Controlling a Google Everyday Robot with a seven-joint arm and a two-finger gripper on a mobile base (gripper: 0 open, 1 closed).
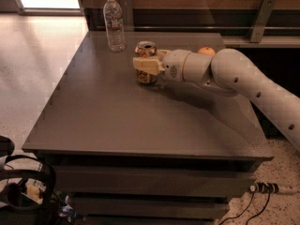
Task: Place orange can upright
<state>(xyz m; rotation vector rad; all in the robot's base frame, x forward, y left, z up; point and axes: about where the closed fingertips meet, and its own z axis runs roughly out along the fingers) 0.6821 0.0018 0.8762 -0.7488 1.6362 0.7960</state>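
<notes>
1. The orange can (146, 49) stands upright on the dark grey table (117, 121), a little above the middle of the frame and toward the table's far edge. Its shiny round top faces up.
2. The gripper (145, 63) is at the can, reaching in from the right. One pale finger (146, 64) lies across the front of the can's body at mid-height. The other finger is mostly hidden behind the can. The two are easing open around the can.
3. The can's bottom end looks to be on the tabletop, with its lower body showing below the finger.
4. The white arm (243, 83) runs from the lower right edge of the frame up and left to the gripper. It passes low over the right part of the table and throws a shadow on the surface beneath it.
5. A clear plastic bottle (115, 25) with a white cap stands upright in the upper left part of the table, near the can but apart from it.
6. An orange (206, 51) shows just behind the arm's wrist, right of the can, partly hidden by the arm.
7. A metal bracket (260, 18) leans on the wall at the upper right.
8. A power strip (265, 187) with cables lies on the floor at the lower right.
9. Black gear (21, 191) sits in the lower left corner.
</notes>
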